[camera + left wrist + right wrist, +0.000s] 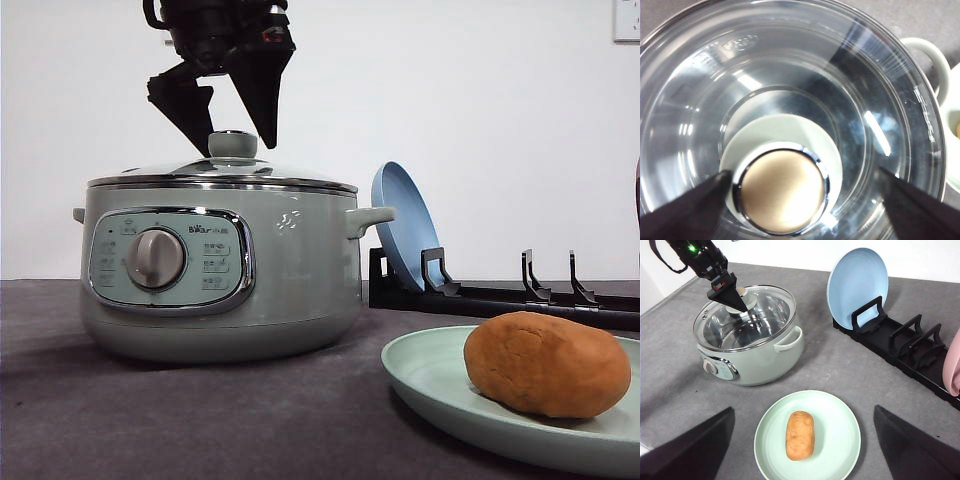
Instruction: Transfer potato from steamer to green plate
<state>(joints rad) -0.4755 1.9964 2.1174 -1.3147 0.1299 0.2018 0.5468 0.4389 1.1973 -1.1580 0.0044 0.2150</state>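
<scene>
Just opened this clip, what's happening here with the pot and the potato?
The potato already lies on the green plate, in front of the steamer. The steamer's glass lid is on the pot. The left tool hangs open right above the lid's knob, one finger on each side of it, not gripping. The right tool is open above the plate, holding nothing. A blue plate stands in a black rack behind.

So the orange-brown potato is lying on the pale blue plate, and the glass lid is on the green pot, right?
Not quite. The orange-brown oval potato lies on the pale mint-green plate, as the right wrist view shows; the pale blue plate stands in the black rack. The glass lid is on the sage-green steamer pot.
</scene>
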